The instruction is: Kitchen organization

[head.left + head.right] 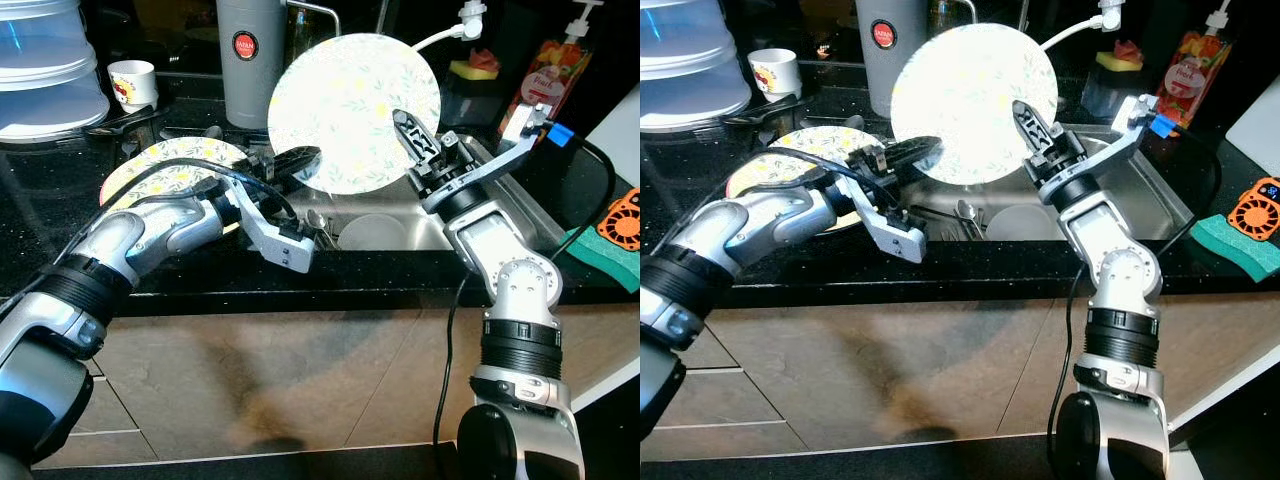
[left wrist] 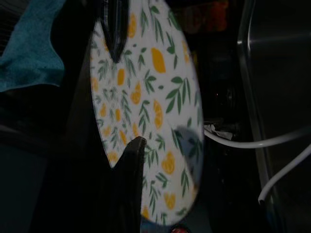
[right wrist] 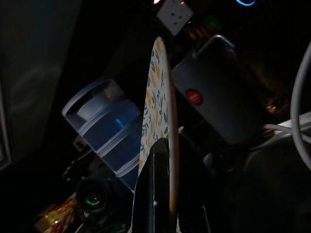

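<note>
The floral plate (image 1: pixel 352 108) stands upright on edge above the sink (image 1: pixel 455 235), held by one gripper; the right gripper (image 1: pixel 418 140) is closed on its right rim, fingers clamped either side of the edge, and the left gripper (image 1: pixel 292 162) is open in front of its face. A second floral plate (image 1: pixel 170 163) lies flat on the black counter (image 1: pixel 40 215) to the left; a grey canister (image 1: pixel 250 60) stands behind the held plate.

The right end effector (image 3: pixel 167 194) grips a floral plate (image 3: pixel 158 97) edge-on, one black finger (image 3: pixel 153 189) lying against its patterned face. Beside the plate stands a stack of translucent blue containers (image 3: pixel 104 128); on its other side, a dark canister with a red badge (image 3: pixel 218 97). The surroundings are very dark.
</note>
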`<state>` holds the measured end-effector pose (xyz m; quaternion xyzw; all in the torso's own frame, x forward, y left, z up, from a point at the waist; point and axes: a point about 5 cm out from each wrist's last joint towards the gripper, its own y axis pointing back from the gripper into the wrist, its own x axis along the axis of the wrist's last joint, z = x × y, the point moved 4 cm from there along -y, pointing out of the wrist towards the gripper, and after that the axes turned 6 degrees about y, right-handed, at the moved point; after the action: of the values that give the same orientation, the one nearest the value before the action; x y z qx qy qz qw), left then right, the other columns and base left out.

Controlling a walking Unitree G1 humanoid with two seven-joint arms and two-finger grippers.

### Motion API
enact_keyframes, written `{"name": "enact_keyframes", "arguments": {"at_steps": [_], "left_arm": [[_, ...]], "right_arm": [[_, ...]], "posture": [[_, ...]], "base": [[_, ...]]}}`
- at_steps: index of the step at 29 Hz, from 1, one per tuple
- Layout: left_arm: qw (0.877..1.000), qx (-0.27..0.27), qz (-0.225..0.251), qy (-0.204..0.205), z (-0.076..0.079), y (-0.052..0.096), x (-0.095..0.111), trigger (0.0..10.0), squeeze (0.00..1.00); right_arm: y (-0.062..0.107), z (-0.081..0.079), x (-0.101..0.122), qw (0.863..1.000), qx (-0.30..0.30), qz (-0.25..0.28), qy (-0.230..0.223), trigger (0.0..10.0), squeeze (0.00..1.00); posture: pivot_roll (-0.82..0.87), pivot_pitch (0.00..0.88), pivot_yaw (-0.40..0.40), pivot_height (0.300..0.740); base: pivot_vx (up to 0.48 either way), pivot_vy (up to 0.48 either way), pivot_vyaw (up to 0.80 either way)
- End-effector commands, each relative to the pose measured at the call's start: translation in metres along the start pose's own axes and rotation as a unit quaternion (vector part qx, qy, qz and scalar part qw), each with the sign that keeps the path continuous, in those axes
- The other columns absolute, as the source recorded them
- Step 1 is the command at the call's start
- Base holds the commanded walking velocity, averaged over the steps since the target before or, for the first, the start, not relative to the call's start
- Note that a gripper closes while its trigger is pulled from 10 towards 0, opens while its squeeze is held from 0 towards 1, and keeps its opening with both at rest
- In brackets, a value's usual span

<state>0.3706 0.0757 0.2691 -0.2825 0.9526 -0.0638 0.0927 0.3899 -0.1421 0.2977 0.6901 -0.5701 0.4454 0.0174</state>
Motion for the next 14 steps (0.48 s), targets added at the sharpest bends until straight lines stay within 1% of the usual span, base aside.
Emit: {"name": "enact_keyframes", "arguments": {"at_steps": [1, 3, 5, 6, 7, 8, 9, 10, 11, 12, 13, 14], "left_arm": [[1.000, 0.003, 0.015, 0.005, 0.000, 0.007, 0.005, 10.0, 0.00], [0.999, -0.017, 0.015, 0.024, 0.004, 0.018, 0.005, 10.0, 0.00], [0.998, -0.033, -0.001, 0.050, 0.009, 0.027, 0.002, 10.0, 0.00], [0.998, -0.033, -0.001, 0.050, 0.009, 0.027, 0.002, 10.0, 0.00], [0.996, -0.041, -0.018, 0.074, 0.012, 0.032, -0.002, 10.0, 0.00], [0.994, -0.046, -0.029, 0.091, 0.014, 0.035, -0.004, 10.0, 0.00], [0.990, -0.042, -0.049, 0.122, 0.014, 0.037, -0.007, 10.0, 0.00], [0.983, -0.019, -0.078, 0.163, 0.009, 0.036, -0.012, 10.0, 0.00], [0.983, -0.019, -0.078, 0.163, 0.009, 0.036, -0.012, 10.0, 0.00], [0.974, 0.009, -0.101, 0.200, 0.002, 0.035, -0.017, 10.0, 0.00], [0.960, 0.046, -0.133, 0.241, -0.007, 0.034, -0.026, 10.0, 0.00], [0.944, 0.081, -0.160, 0.277, -0.014, 0.034, -0.034, 10.0, 0.00]], "right_arm": [[-0.002, 0.012, 0.010, 0.999, -0.035, 0.019, 0.014, 0.0, 0.00], [-0.005, 0.034, 0.009, 0.995, -0.096, 0.009, 0.031, 0.0, 0.00], [-0.006, 0.051, 0.010, 0.990, -0.139, 0.009, 0.034, 0.0, 0.00], [-0.006, 0.051, 0.010, 0.990, -0.139, 0.009, 0.034, 0.0, 0.00], [-0.007, 0.060, 0.009, 0.986, -0.160, 0.003, 0.053, 10.0, 0.00], [-0.007, 0.065, 0.008, 0.983, -0.173, -0.002, 0.068, 10.0, 0.00], [-0.007, 0.076, 0.005, 0.975, -0.202, -0.011, 0.087, 10.0, 0.00], [-0.006, 0.086, -0.003, 0.964, -0.234, -0.035, 0.124, 10.0, 0.00], [-0.006, 0.086, -0.003, 0.964, -0.234, -0.035, 0.124, 10.0, 0.00], [-0.005, 0.094, -0.009, 0.952, -0.259, -0.055, 0.152, 10.0, 0.00], [-0.004, 0.100, -0.019, 0.940, -0.278, -0.081, 0.180, 10.0, 0.00], [-0.004, 0.102, -0.026, 0.932, -0.285, -0.099, 0.200, 10.0, 0.00]], "posture": [[0.10, 0.000, -0.071, 0.740], [0.10, 0.000, -0.071, 0.740], [0.14, 0.000, -0.088, 0.740], [0.14, 0.000, -0.088, 0.740], [0.14, 0.000, -0.089, 0.740], [0.14, 0.000, -0.089, 0.740], [0.15, 0.000, -0.092, 0.740], [0.17, 0.000, -0.095, 0.740], [0.17, 0.000, -0.095, 0.740], [0.18, 0.000, -0.099, 0.740], [0.19, 0.000, -0.102, 0.740], [0.19, 0.000, -0.102, 0.740]], "base": [[0.000, 0.000, 0.00], [0.000, 0.000, 0.00], [0.000, 0.000, 0.00], [0.000, 0.000, 0.00], [0.000, 0.000, 0.00], [0.000, 0.000, 0.00], [0.000, 0.000, 0.00], [0.000, 0.000, 0.00], [0.000, 0.000, 0.00], [0.000, 0.000, 0.00], [0.000, 0.000, 0.00], [0.000, 0.000, 0.00]]}}
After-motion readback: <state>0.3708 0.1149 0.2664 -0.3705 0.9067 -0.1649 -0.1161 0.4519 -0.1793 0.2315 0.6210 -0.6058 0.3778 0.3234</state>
